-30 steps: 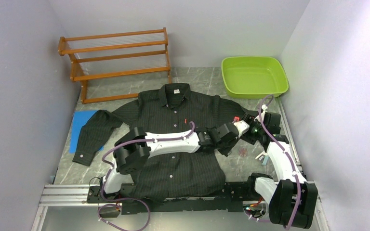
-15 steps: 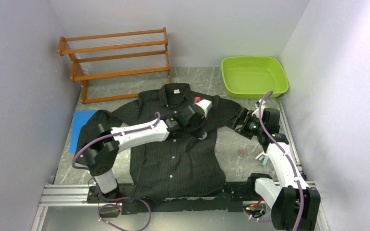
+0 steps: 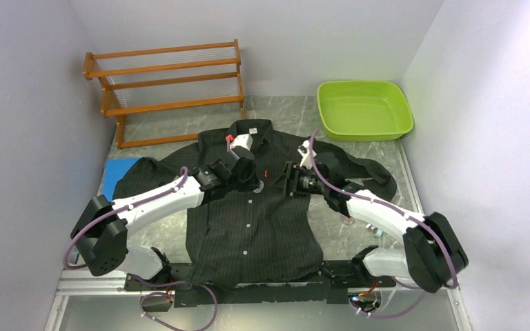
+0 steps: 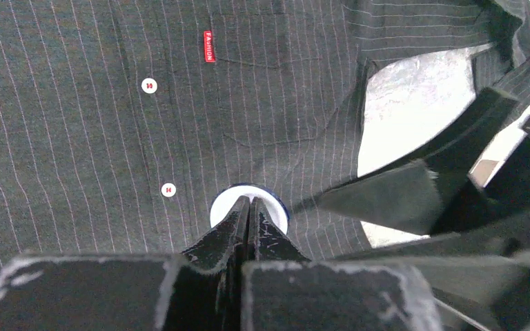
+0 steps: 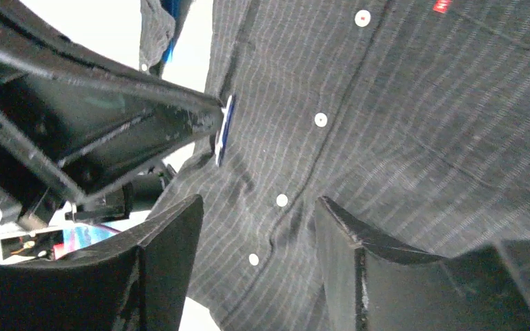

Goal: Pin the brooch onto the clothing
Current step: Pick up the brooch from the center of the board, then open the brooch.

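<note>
Far off on my left, a wooden rack (image 3: 169, 89) with two slatted shelves stands upright near the back wall (image 3: 283, 34). Far off on my right sits a lime-green plastic tub (image 3: 364, 109), well apart from the rack. Both rest on the grey marbled table (image 3: 283, 114). A blue sheet (image 3: 110, 171) lies flat at the left side; only part shows. A metal rail (image 3: 90, 279) runs along the near edge.

The left tool (image 4: 248, 203), pinching a round white blue-rimmed brooch (image 4: 276, 214), moves from frame right to mid-frame over the black pinstriped shirt (image 3: 248, 231); the right tool (image 3: 291, 181) comes in beside it.
</note>
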`<state>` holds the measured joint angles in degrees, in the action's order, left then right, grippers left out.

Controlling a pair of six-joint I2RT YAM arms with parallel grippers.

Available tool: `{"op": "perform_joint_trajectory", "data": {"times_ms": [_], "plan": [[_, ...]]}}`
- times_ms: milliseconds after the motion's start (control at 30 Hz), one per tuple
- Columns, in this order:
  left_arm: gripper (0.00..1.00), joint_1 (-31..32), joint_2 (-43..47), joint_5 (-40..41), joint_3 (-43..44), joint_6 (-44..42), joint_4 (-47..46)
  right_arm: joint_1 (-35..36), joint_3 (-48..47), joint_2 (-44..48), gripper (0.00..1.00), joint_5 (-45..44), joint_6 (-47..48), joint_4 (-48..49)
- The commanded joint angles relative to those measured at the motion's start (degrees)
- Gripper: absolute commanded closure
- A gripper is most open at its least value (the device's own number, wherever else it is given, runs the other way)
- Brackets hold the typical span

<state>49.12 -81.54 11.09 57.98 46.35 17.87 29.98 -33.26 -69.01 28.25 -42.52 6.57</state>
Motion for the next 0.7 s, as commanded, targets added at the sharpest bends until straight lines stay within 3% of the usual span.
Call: {"op": "perform_joint_trajectory", "data": {"times_ms": [0, 100, 333, 500, 667], "plan": [[0.97, -0.18, 2.72, 0.96, -0.33, 2.54, -1.04, 2.71, -4.53, -5.90, 0.41, -2.14, -2.53, 9.93], [0.97, -0.19, 3.13, 0.88, -0.23, 2.45, -0.18, 3.94, -5.48, -7.65, 0.46, -1.13, -3.48, 12.95], [0.97, -0.25, 3.56, 1.58, -0.23, 2.34, 0.55, 6.64, -8.20, -10.27, 0.46, -2.36, -2.68, 12.27], [0.97, -0.21, 3.63, 1.12, -0.67, 2.29, -0.42, 6.76, -8.73, -12.55, 0.69, -2.23, -2.97, 12.90], [0.97, -0.17, 3.15, 0.48, -0.51, 2.28, -0.47, 6.81, -9.26, -14.09, 0.77, -2.43, -2.98, 13.35]]}}
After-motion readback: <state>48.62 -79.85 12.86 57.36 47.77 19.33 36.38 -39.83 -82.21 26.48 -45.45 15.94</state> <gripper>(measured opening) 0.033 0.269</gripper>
